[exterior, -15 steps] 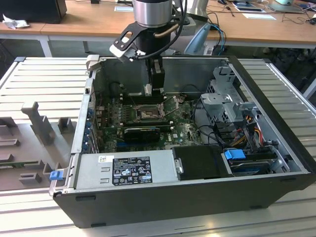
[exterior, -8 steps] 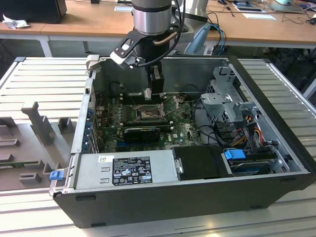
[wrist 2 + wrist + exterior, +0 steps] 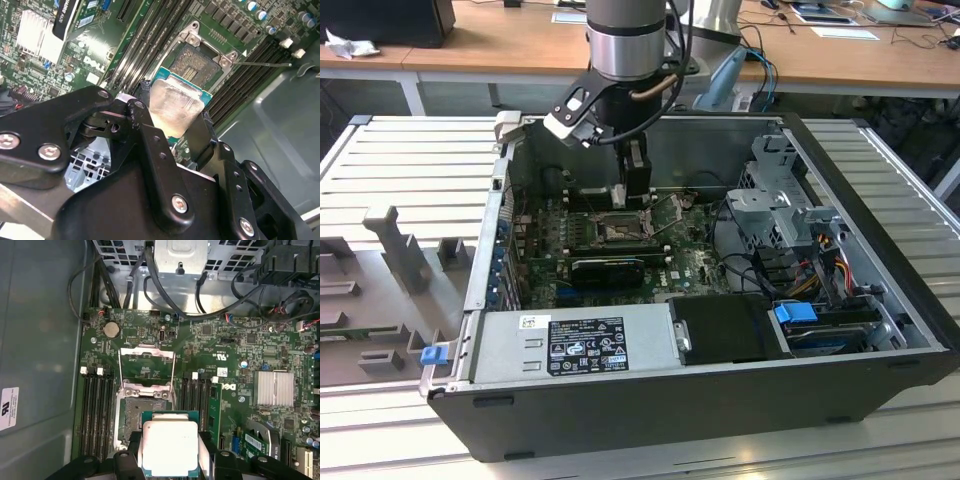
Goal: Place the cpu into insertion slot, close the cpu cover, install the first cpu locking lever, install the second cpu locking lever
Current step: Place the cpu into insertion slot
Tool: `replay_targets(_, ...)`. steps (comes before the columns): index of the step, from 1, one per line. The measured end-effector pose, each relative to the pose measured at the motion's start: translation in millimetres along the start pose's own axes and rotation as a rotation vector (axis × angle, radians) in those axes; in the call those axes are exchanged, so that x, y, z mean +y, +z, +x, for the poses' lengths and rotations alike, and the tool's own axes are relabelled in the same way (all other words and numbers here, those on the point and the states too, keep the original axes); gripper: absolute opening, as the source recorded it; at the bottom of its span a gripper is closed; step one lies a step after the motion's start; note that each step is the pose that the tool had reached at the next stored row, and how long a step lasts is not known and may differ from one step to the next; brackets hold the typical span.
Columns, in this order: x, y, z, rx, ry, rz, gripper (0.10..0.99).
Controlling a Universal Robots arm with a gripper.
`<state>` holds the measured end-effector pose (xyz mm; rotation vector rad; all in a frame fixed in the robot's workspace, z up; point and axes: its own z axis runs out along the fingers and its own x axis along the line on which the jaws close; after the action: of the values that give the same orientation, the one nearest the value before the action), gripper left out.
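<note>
Cpu (image 3: pixel 170 447): silvery square top, green rim

cpu (image 3: pixel 170 447): just the 1
insertion slot (image 3: pixel 139 414): 1
cpu cover (image 3: pixel 148 349): 1
memory slot banks (image 3: pixel 96 412): 2, couldn't count the single slots tbh
coin battery (image 3: pixel 111 330): 1
silver heatsink (image 3: pixel 273 388): 1
power supply (image 3: pixel 570 342): 1
computer case (image 3: pixel 650 410): 1
robot arm (image 3: pixel 625 40): 1, that's the lot

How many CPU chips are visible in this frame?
1: the cpu, clamped in the gripper, hangs close to the insertion slot, which looks empty with the cpu cover raised.
</note>
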<state>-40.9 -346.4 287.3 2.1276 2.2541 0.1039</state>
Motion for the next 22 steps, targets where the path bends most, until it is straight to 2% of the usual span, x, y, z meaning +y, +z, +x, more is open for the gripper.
replay_targets(7,-1.4,8.2,-0.1,0.0004,0.000,0.008,0.533)
replay_targets(22,-2.3,15.5,-0.2,0.0008,0.001,0.014,0.533)
